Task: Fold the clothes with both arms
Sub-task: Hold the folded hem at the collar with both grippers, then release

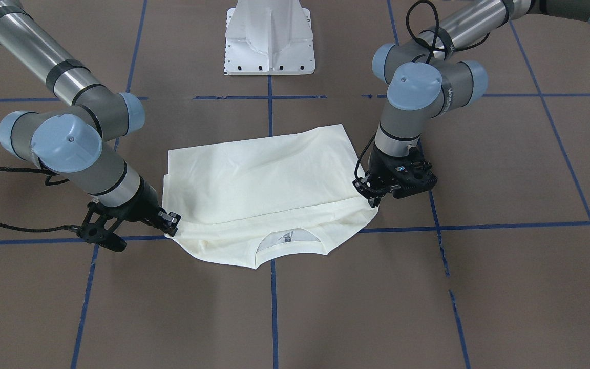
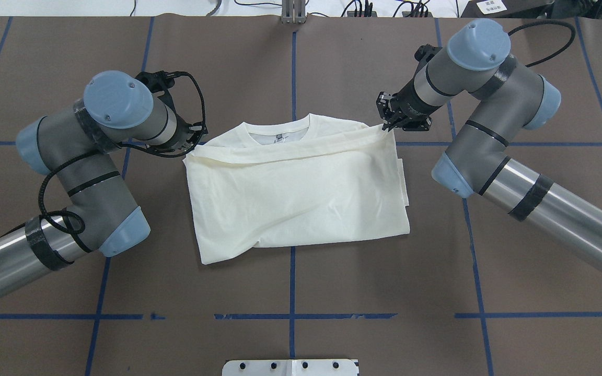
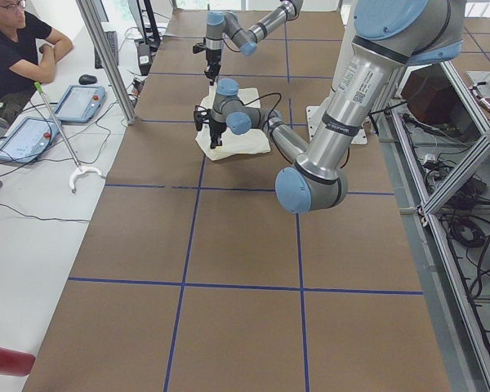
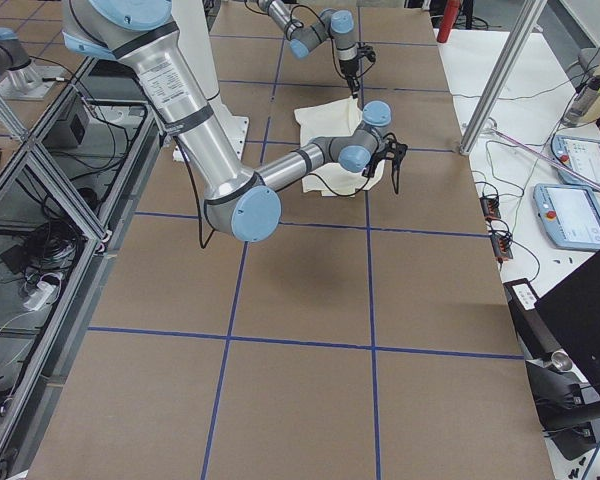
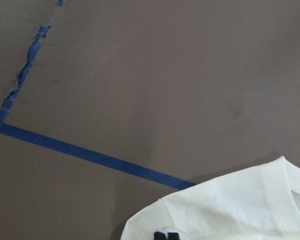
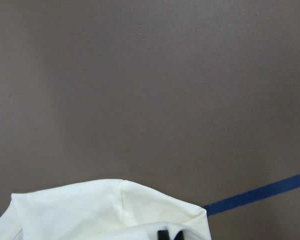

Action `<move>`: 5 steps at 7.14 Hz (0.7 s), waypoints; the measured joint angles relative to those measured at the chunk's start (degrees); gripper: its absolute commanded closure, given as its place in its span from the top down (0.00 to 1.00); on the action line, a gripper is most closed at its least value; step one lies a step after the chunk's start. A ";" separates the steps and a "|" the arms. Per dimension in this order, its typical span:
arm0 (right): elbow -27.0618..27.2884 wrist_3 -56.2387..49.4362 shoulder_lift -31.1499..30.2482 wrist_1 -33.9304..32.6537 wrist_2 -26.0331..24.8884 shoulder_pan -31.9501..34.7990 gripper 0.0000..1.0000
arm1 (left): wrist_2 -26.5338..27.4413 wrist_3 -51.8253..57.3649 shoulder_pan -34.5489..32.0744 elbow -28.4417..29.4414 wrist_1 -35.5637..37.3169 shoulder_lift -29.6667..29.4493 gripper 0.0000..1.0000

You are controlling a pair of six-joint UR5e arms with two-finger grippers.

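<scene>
We are gripping the cream shirt [image 2: 296, 193], lying crosswise in the middle of the table [image 2: 290, 292], with the left gripper [image 2: 192, 145] and right gripper [image 2: 389, 124] each pinched on a folded-edge corner beside the collar [image 2: 280, 128].

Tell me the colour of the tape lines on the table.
Blue: the tape lines show clearest in the overhead exterior view.

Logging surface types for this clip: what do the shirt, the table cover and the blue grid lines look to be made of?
Cream shirt: soft matte knit, probably cotton jersey; it creases and drapes in loose folds.
Table cover: brown matte sheet, perhaps paper or felt; no gloss.
Blue grid lines: adhesive tape, likely; one strip is torn and ragged in the left wrist view.
</scene>
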 measured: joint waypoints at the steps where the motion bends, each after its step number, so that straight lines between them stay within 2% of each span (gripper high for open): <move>1: -0.24 0.00 0.02 0.00 -0.23 0.15 0.00 | 0.02 0.54 -0.27 0.23 0.03 -0.11 0.00; 5: -0.43 -0.06 0.24 0.03 -0.38 0.50 0.00 | -0.05 1.03 -0.60 0.61 0.06 -0.14 0.00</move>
